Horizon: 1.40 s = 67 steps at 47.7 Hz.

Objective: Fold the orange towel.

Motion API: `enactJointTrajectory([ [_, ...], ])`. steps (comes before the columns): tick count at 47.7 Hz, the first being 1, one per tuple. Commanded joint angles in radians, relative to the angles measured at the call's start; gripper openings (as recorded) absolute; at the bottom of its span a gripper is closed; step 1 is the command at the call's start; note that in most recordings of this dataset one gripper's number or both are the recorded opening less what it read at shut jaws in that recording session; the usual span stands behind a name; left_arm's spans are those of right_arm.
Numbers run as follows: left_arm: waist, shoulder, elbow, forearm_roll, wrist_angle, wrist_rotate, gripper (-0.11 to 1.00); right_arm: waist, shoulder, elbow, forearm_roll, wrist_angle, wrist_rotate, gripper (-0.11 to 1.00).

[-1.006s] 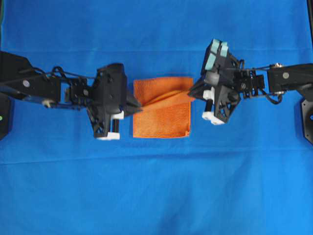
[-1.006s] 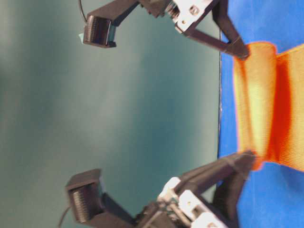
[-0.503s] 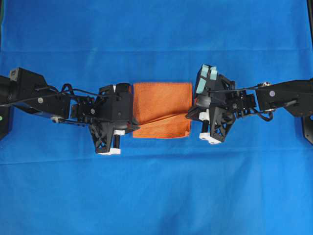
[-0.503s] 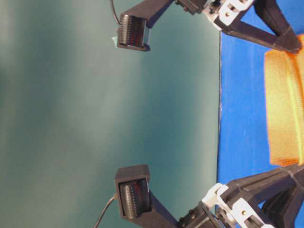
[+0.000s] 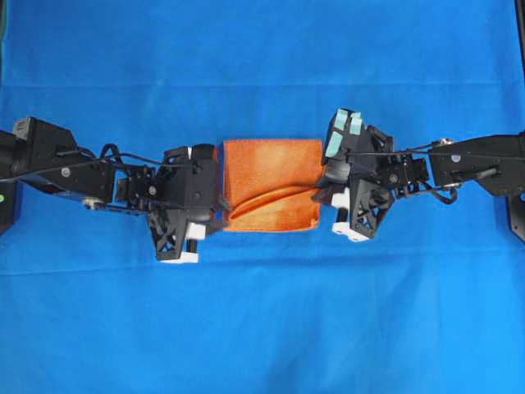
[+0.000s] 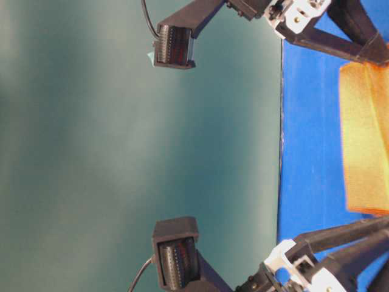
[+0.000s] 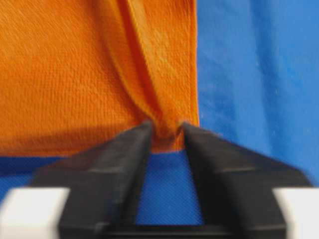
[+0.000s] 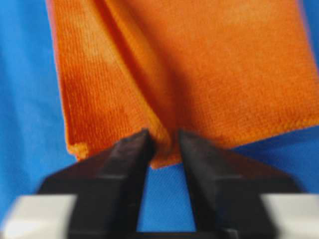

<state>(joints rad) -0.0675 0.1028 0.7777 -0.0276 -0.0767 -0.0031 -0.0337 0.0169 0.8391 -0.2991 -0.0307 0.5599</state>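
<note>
Your left gripper (image 7: 166, 130) is clamped on a pinch of the orange towel (image 7: 89, 74) at its edge, with a ridge of fabric running away from the fingers (image 7: 122, 159). Opposite it, your right gripper (image 8: 163, 142) grips the other edge the same way, a fold rising between its fingertips (image 8: 199, 159). Seen from overhead, the towel (image 5: 275, 168) lies folded near the middle of the blue cloth (image 5: 262, 328), between the left gripper (image 5: 223, 210) and right gripper (image 5: 321, 187), a diagonal crease stretched from one to the other.

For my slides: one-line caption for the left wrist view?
Left gripper pinching the orange towel at its edge over the blue cloth.
</note>
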Motion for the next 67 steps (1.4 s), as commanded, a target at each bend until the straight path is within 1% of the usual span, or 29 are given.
enactJointTrajectory([
  [1, -0.005, -0.04, -0.011, -0.002, 0.005, 0.009, 0.41, 0.012, -0.017, -0.026, 0.003, 0.008, -0.002, 0.49],
  [4, -0.005, -0.064, -0.011, 0.0, 0.014, 0.014, 0.61, 0.015, -0.029, -0.035, 0.002, 0.028, -0.003, 0.64],
  [6, -0.005, -0.086, -0.011, 0.0, 0.026, 0.017, 0.7, 0.017, -0.044, -0.041, 0.002, 0.046, -0.005, 0.65],
  [8, -0.003, -0.117, -0.009, 0.0, 0.048, 0.02, 0.73, 0.018, -0.072, -0.046, 0.002, 0.074, -0.005, 0.62],
  [11, -0.003, -0.164, -0.005, 0.0, 0.083, 0.029, 0.71, 0.018, -0.115, -0.052, 0.0, 0.11, -0.009, 0.6],
  [16, 0.0, -0.25, 0.003, 0.0, 0.155, 0.041, 0.67, 0.02, -0.206, -0.057, -0.005, 0.172, -0.017, 0.6],
  [22, 0.003, -0.365, 0.031, 0.0, 0.213, 0.044, 0.66, 0.018, -0.334, -0.051, -0.035, 0.23, -0.018, 0.6],
  [28, 0.011, -0.48, 0.077, 0.0, 0.227, 0.044, 0.66, 0.018, -0.448, -0.031, -0.071, 0.265, -0.018, 0.6],
  [34, 0.017, -0.635, 0.147, 0.0, 0.222, 0.048, 0.66, 0.018, -0.557, 0.018, -0.12, 0.284, -0.021, 0.6],
  [43, 0.043, -0.857, 0.255, 0.0, 0.218, 0.046, 0.66, 0.018, -0.703, 0.094, -0.15, 0.298, -0.018, 0.6],
  [47, 0.054, -0.959, 0.301, 0.0, 0.221, 0.046, 0.66, 0.014, -0.778, 0.143, -0.164, 0.299, -0.018, 0.6],
  [59, 0.086, -1.161, 0.43, 0.0, 0.224, 0.046, 0.66, -0.026, -0.976, 0.302, -0.166, 0.279, -0.006, 0.6],
  [67, 0.087, -1.241, 0.499, 0.0, 0.225, 0.044, 0.66, -0.044, -1.06, 0.396, -0.16, 0.242, -0.003, 0.6],
])
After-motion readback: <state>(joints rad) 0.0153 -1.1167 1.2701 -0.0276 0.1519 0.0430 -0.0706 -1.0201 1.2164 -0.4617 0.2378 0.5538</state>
